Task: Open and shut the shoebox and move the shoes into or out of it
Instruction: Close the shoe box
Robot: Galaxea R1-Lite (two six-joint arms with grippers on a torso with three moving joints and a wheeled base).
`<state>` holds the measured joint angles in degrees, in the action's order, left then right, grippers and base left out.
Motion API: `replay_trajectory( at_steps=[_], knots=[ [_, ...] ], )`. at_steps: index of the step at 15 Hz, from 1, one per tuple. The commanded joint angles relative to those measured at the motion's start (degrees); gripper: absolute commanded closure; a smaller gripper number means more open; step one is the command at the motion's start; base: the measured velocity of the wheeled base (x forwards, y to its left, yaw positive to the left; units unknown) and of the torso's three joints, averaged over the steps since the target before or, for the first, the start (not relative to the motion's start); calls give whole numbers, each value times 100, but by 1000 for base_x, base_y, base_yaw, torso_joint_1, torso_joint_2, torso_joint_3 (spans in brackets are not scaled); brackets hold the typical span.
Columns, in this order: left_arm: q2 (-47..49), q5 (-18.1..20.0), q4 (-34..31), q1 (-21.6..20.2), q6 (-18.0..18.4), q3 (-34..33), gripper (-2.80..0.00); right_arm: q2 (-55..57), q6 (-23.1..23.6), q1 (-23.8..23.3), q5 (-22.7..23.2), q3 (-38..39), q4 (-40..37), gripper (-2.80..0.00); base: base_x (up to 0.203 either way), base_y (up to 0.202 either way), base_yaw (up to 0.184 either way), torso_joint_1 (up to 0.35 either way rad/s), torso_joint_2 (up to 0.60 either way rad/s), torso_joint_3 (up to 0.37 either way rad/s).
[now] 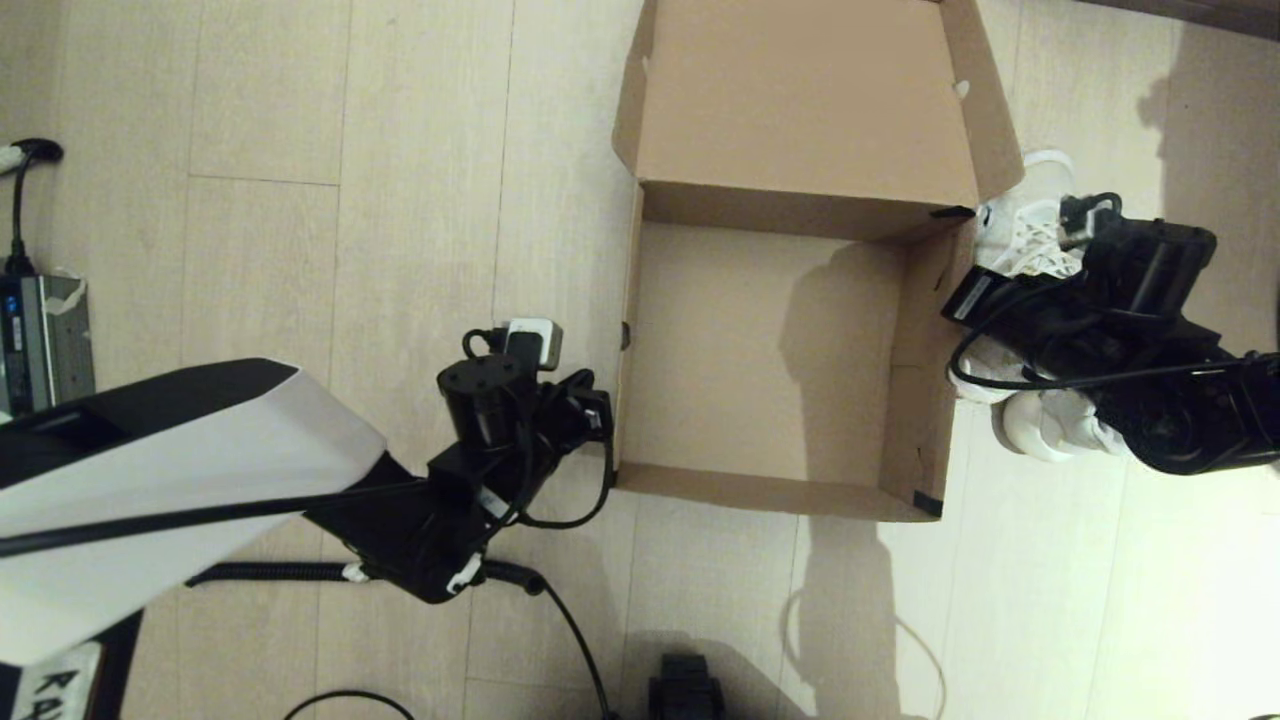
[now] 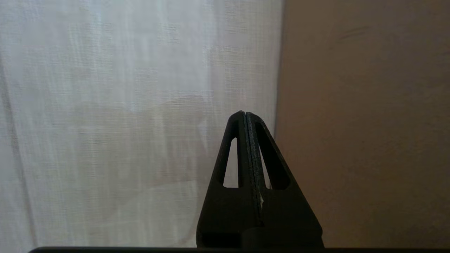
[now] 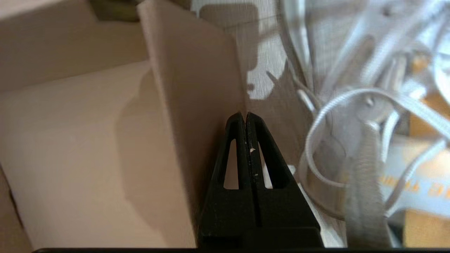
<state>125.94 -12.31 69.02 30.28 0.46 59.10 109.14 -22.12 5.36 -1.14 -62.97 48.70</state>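
Observation:
The shoebox point(image 1: 770, 350) sits on the floor with nothing inside, its hinged lid point(image 1: 800, 90) folded back on the far side. Dark tape marks its right corners. The white shoes point(image 1: 1030, 240) lie on the floor just outside the box's right wall, partly hidden under my right arm. Their laces point(image 3: 337, 105) and yellow inner accents show in the right wrist view. My right gripper point(image 3: 246, 114) is shut on nothing, in the gap between the box's right wall point(image 3: 197, 88) and the shoes. My left gripper point(image 2: 245, 113) is shut and empty, beside the box's left wall point(image 2: 362, 123).
A grey power unit point(image 1: 40, 340) with a cable lies at the far left edge. Black cables point(image 1: 570, 610) trail on the floor near my left arm. A black part point(image 1: 685, 690) sits at the near edge. Pale wooden floor surrounds the box.

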Motion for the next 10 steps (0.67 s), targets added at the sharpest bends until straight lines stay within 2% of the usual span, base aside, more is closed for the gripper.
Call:
replay_trajectory(
  at_steps=[1, 3, 7, 10],
  knots=[
    [-9, -8, 46, 48, -2, -90, 0, 106, -33, 157, -111, -111, 25, 0, 0, 0, 0, 0, 0, 0],
    [-132, -8, 140, 48, -2, -375, 0, 90, -46, 299, -220, -97, 25, 0, 0, 0, 0, 0, 0, 0],
    [-538, -8, 567, -5, -12, -1368, 0, 29, -34, 427, -432, -29, 25, 0, 0, 0, 0, 0, 0, 0],
    [-779, 1, 785, -235, -28, -1775, 0, -180, -29, 538, -528, 319, 25, 0, 0, 0, 0, 0, 0, 0]
  ],
)
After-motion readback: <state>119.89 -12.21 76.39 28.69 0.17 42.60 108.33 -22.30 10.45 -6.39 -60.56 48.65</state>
